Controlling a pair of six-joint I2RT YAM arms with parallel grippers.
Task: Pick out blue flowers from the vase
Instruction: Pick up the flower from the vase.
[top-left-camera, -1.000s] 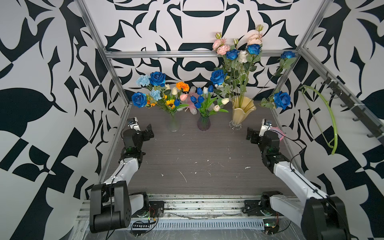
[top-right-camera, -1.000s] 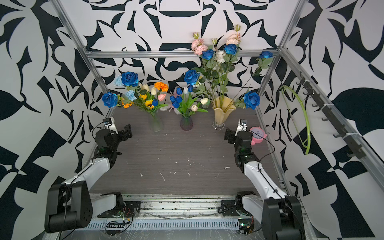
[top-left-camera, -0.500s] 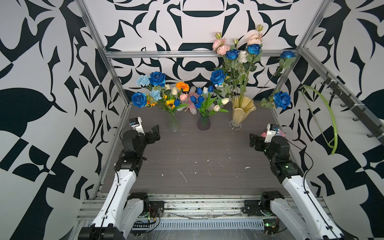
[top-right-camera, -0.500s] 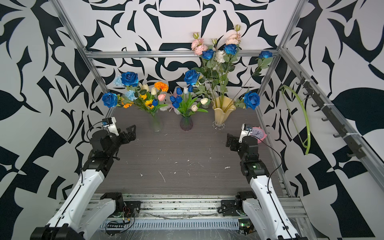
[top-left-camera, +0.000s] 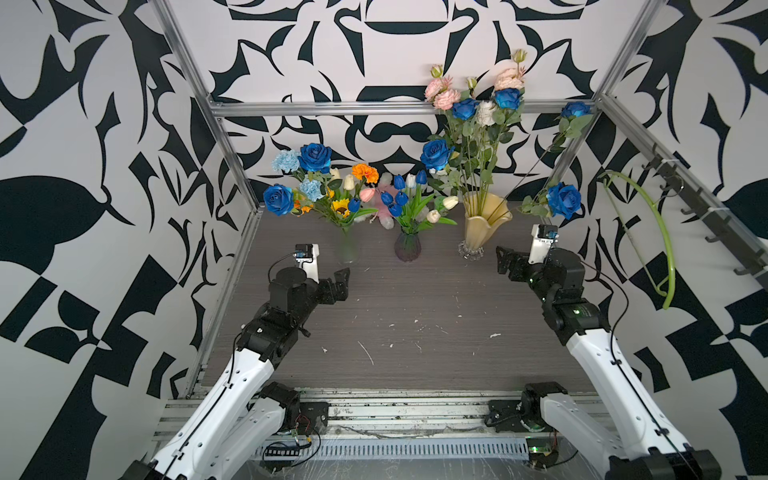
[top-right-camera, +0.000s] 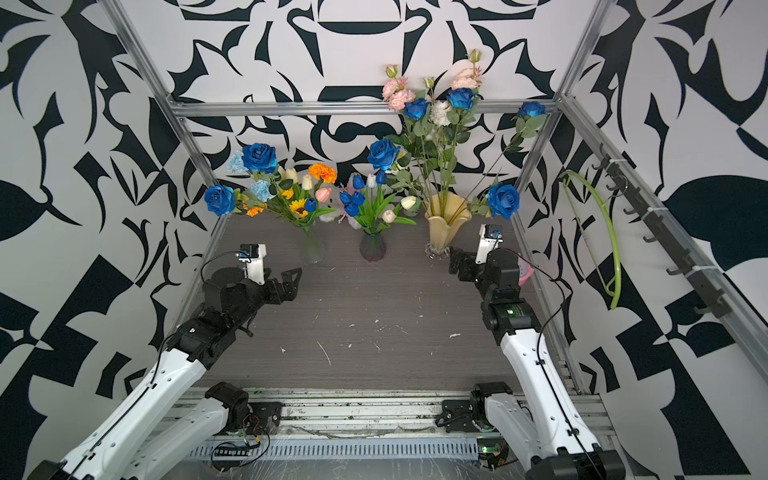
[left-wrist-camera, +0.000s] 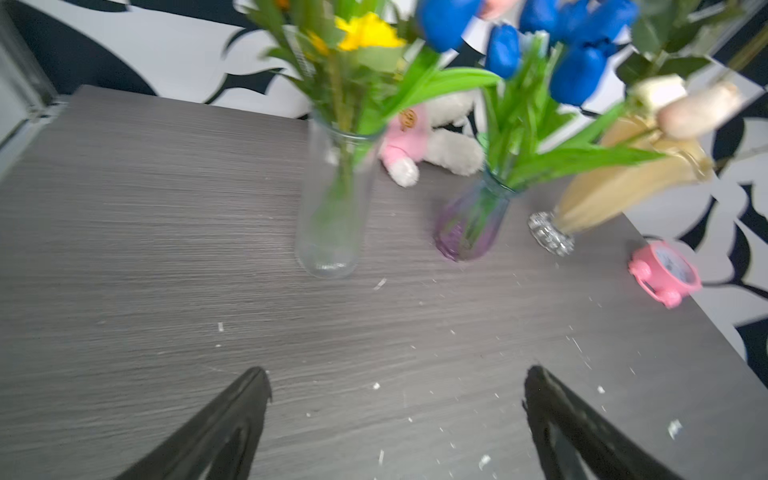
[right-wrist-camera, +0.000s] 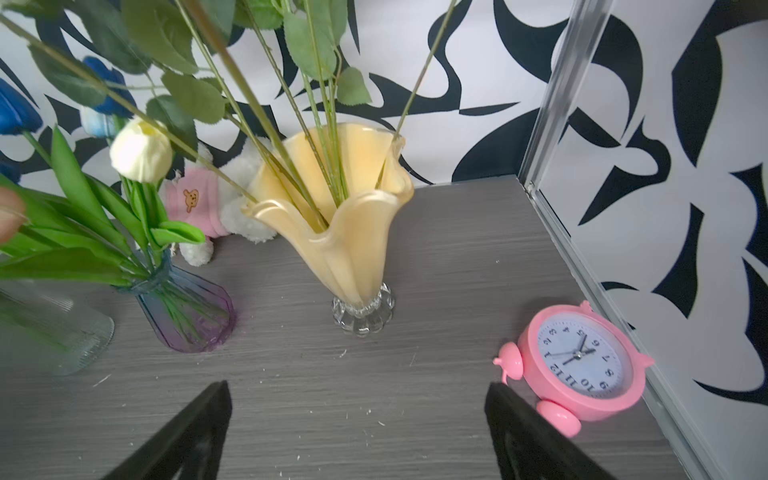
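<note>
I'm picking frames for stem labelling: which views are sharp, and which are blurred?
Left wrist view: motion-smeared throughout, with the clear vase and blue tulips soft-edged. Right wrist view: crisp at the yellow vase and the clock, whose digits can be read. Both top views: sharp and evenly lit.

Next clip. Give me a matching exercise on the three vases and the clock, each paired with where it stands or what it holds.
Column one:
1. clear vase
2. purple vase
3. yellow vase
4. clock

Column two:
a. middle of the three vases
b. holds the sunflower
c. holds the tallest stems
d. holds no flowers

Pairs: 1-b, 2-a, 3-c, 4-d
</note>
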